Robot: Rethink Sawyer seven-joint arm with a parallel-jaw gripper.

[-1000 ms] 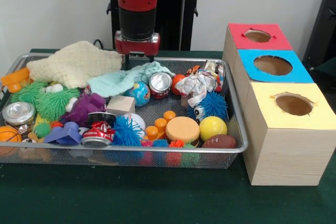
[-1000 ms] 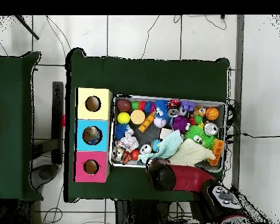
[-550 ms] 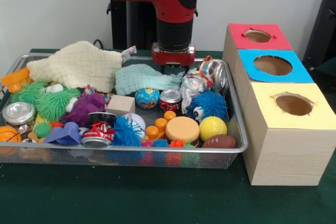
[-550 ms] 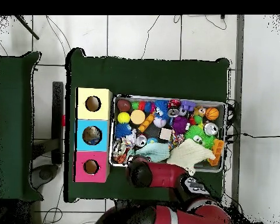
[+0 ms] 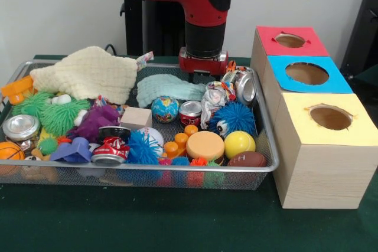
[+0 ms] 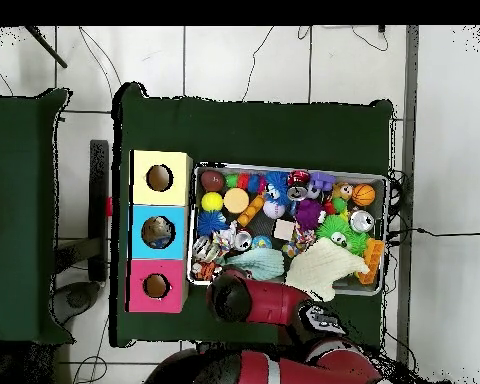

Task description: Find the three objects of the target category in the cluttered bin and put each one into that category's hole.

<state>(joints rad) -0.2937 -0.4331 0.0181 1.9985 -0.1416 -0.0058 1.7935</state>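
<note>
At the bin's [image 5: 267, 146] near rim lie a toy football [image 5: 247, 159], a yellow ball [image 5: 239, 143] and an orange disc [image 5: 205, 145]. Behind them sit the blue spiky ball [image 5: 236, 117] and crumpled paper [image 5: 215, 98]. At the far rim by the coloured boxes, the pincer [image 5: 203, 74] is down between the mint cloth and a crushed silver can [image 5: 242, 85]; its grip I cannot tell. Rise, then go left to the mint cloth [image 5: 168, 88].

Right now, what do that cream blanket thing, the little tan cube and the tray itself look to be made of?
The cream cloth looks like soft knitted or waffle-weave fabric: matte, nubbly, and it lies in slack folds. The tan cube seems to be unfinished wood, flat-faced and dull, though foam is possible. The tray is silvery metal wire mesh with a shiny rim; you can see through its wall.
</note>
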